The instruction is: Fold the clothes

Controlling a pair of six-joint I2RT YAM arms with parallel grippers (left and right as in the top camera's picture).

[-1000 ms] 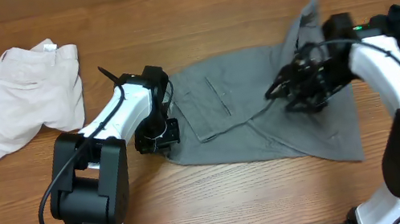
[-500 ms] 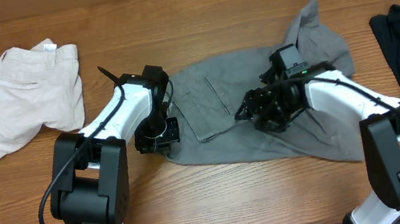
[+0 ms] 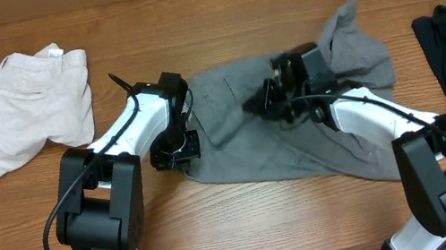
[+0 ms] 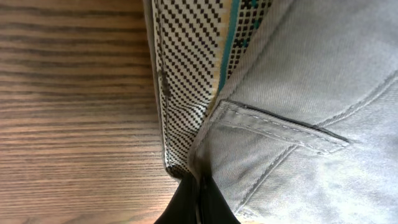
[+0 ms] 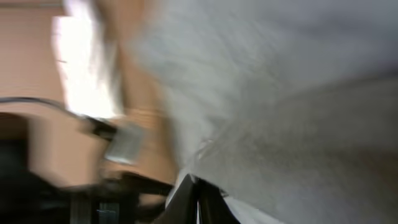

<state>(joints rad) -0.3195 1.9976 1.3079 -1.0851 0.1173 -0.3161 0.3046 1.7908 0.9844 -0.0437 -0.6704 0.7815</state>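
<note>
Our left gripper [image 3: 175,154] pinches the left end of the grey shorts [image 3: 300,148], which lie left-to-right across mid-table, while our right gripper [image 3: 256,104], fingers pressed together, sits over their middle.

**Two arms in white and black**

Both arms are built alike, with smooth white shells along the links and chunky matte black housings at the joints. On the left arm [image 3: 126,130] a thin black cable [image 3: 48,236] loops out beside the big black block, and a pointed black tab [image 3: 118,81] sticks off the upper link. The right arm [image 3: 377,114] has the same white casing, with boxy black joints at each end. The fingers [image 4: 194,200] are black and narrow, tapering to slim tips.
</note>
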